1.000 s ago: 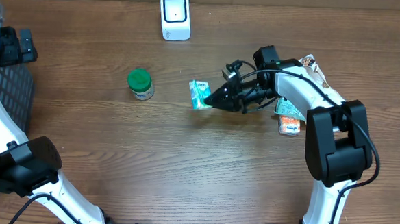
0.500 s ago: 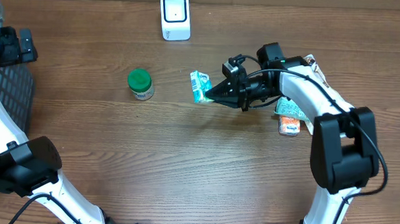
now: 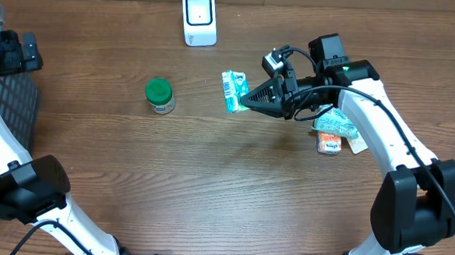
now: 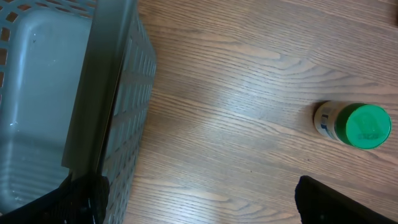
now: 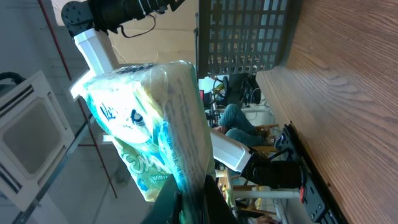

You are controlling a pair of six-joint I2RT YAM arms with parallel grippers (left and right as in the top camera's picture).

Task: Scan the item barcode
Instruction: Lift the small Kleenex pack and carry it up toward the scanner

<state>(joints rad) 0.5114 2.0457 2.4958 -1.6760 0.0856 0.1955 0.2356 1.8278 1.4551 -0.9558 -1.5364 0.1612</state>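
A teal and white packet (image 3: 233,91) hangs above the table, and my right gripper (image 3: 250,100) is shut on its right edge. In the right wrist view the packet (image 5: 146,118) fills the left half, pinched between the dark fingertips (image 5: 189,200) at the bottom. The white scanner (image 3: 199,18) stands at the back of the table, to the left of and beyond the packet. My left gripper (image 4: 199,211) is open over bare wood beside the basket, with nothing between its fingers (image 4: 333,202).
A green-capped bottle (image 3: 160,95) stands left of the packet and also shows as the bottle (image 4: 357,126) in the left wrist view. A dark mesh basket (image 3: 14,101) sits at the left edge. More packets (image 3: 335,131) lie under the right arm.
The right arm has lifted the packet and carried it a little toward the back and right, and the forearm has swung outward. The left arm has not moved.
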